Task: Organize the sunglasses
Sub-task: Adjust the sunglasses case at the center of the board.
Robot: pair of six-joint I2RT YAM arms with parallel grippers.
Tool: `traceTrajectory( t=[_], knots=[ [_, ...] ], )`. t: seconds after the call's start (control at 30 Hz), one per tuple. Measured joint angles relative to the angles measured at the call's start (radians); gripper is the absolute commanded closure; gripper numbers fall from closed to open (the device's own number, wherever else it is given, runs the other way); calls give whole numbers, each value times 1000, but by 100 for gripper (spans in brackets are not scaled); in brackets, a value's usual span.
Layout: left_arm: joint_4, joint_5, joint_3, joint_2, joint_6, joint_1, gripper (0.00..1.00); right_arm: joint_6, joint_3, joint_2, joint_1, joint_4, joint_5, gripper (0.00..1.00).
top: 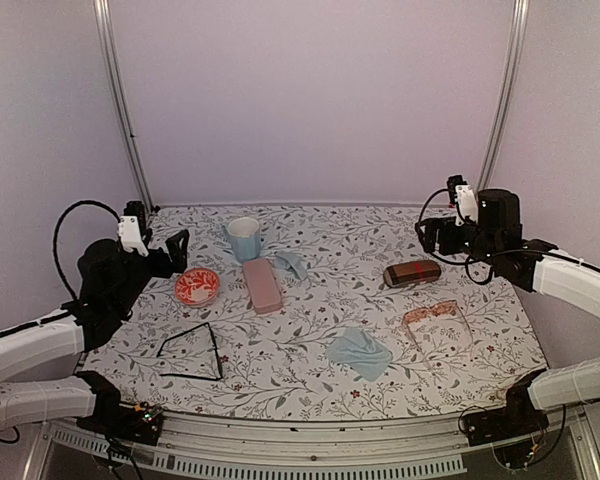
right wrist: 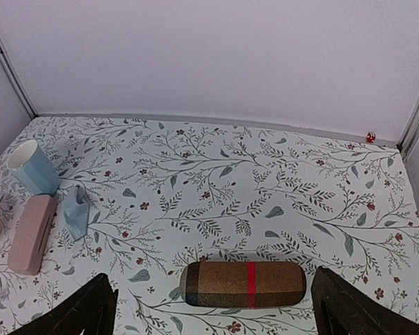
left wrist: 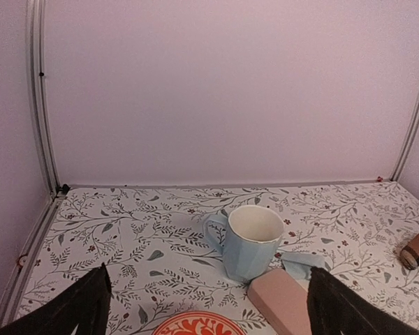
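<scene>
Black wire-framed sunglasses [top: 193, 354] lie unfolded at the front left of the table. Pale pinkish-tan sunglasses [top: 438, 325] lie at the front right. My left gripper [top: 173, 252] hangs open over the left side of the table, above and behind the black pair; in the left wrist view its fingertips [left wrist: 91, 303] stand wide apart with nothing between them. My right gripper [top: 432, 237] is open at the back right, just behind the brown red-banded case [top: 412, 273], which lies between its spread fingertips [right wrist: 342, 307] in the right wrist view [right wrist: 243, 285].
A pink oblong case [top: 262, 285] lies mid-table beside a pale blue mug [top: 244, 238] and a red patterned bowl [top: 197, 287]. One blue cloth [top: 291, 263] sits next to the case, another [top: 360, 352] lies front centre. Walls enclose the table.
</scene>
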Motion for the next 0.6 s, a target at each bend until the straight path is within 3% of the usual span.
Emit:
traceTrajectory(
  t=[0.33, 0.6],
  knots=[
    [6, -4, 0, 26, 0, -31, 1, 37, 47, 270, -6, -90, 48, 1],
    [23, -4, -6, 48, -5, -44, 1, 119, 80, 406, -166, -92, -83, 1]
  ],
)
